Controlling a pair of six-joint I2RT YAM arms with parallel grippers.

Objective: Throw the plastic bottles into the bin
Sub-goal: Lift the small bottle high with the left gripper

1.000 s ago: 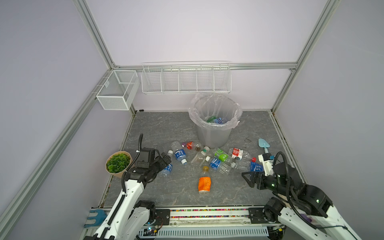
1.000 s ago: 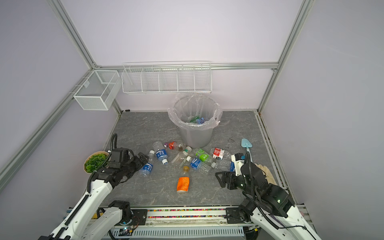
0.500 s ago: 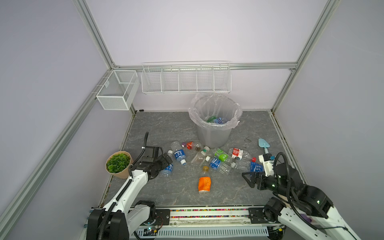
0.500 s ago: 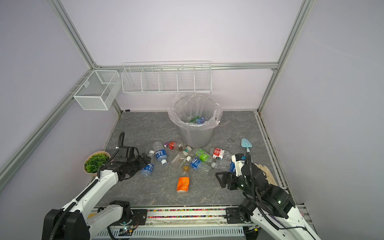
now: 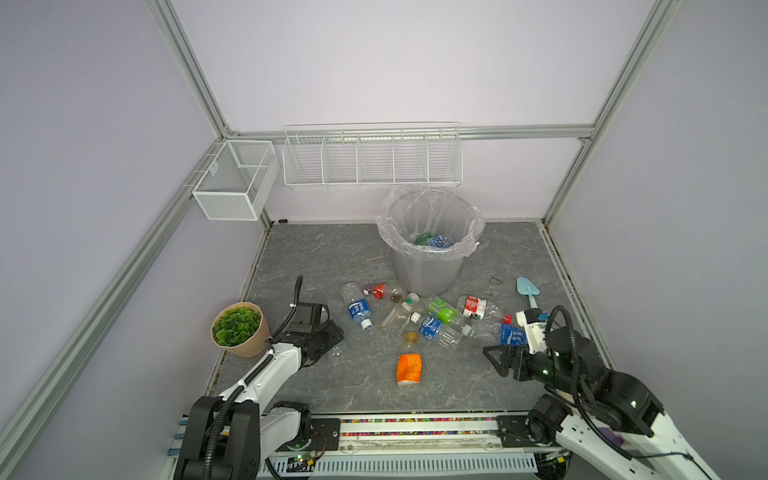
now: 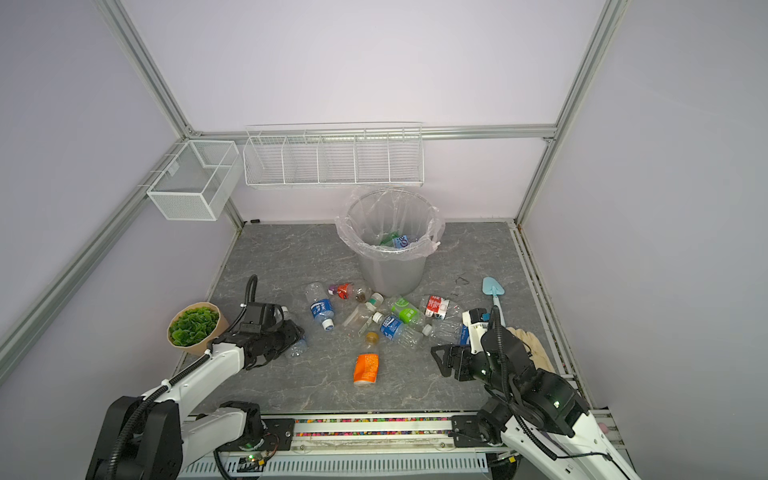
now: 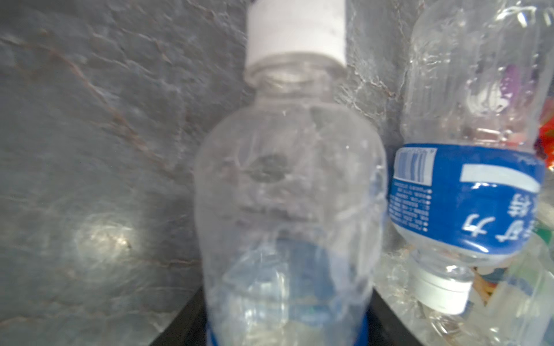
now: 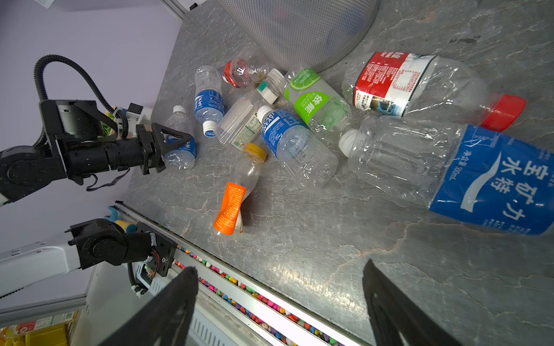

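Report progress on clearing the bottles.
Done: a few bottles lie in the bin. At hand: the left pincer is closing on a small bottle on the floor. Left: about eight loose bottles; right pincer open, empty.

Potted plant (image 5: pixel 237 328): green leaves in a tan pot, at the worktop's (image 5: pixel 374 390) left edge. Trowel (image 5: pixel 527 287): light blue, lying flat near the right edge. Glove (image 6: pixel 538 349): beige, by the same edge, nearer the front. Small basket (image 5: pixel 232 187) and long basket (image 5: pixel 372 166): white wire, wall-hung above the far-left corner and far edge.
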